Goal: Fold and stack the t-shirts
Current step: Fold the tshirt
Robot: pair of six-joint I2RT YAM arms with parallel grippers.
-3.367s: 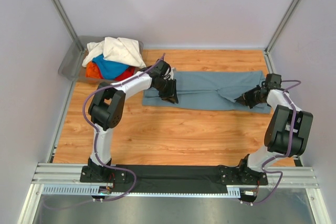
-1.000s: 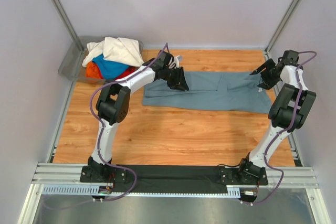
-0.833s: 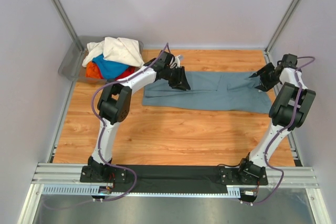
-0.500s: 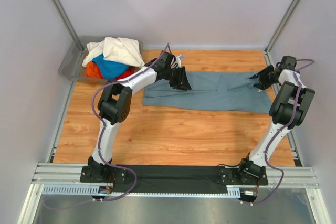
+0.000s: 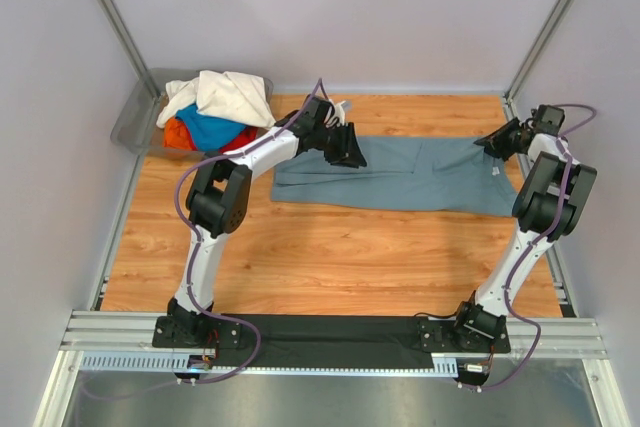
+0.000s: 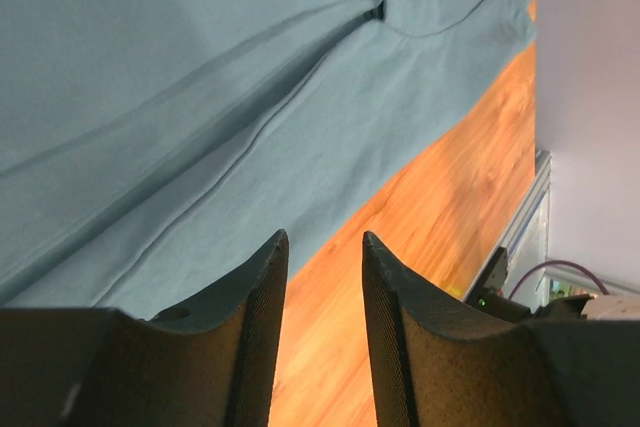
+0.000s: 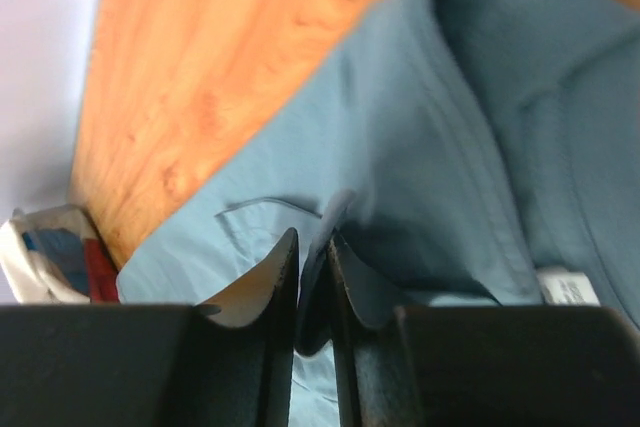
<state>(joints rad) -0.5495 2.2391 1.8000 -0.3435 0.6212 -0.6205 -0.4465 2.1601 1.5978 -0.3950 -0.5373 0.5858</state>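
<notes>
A slate grey-blue t-shirt (image 5: pixel 420 175) lies spread flat across the far part of the wooden table. My left gripper (image 5: pixel 352 152) hovers over its left part, open, with nothing between the fingers (image 6: pixel 255 287); the left wrist view shows the shirt (image 6: pixel 200 97) beyond the fingertips. At the shirt's far right end, my right gripper (image 5: pixel 493 145) is shut on a raised fold of the grey-blue cloth (image 7: pixel 420 147), pinched between the jaws (image 7: pixel 315 237). A small white neck label (image 7: pixel 568 287) shows beside it. Cream (image 5: pixel 230 95), bright blue (image 5: pixel 210 130) and red-orange (image 5: pixel 175 132) t-shirts are heaped at the far left.
The heap sits in a grey plastic bin (image 5: pixel 135 117) at the far left corner. Pale walls and metal posts close in the table on three sides. Bare wood (image 5: pixel 330 257) stretches between the shirt and the arm bases.
My right gripper has closed its jaws onto the shirt's far right edge after shifting slightly toward the far corner. The left gripper has edged a little to the right, still open.
</notes>
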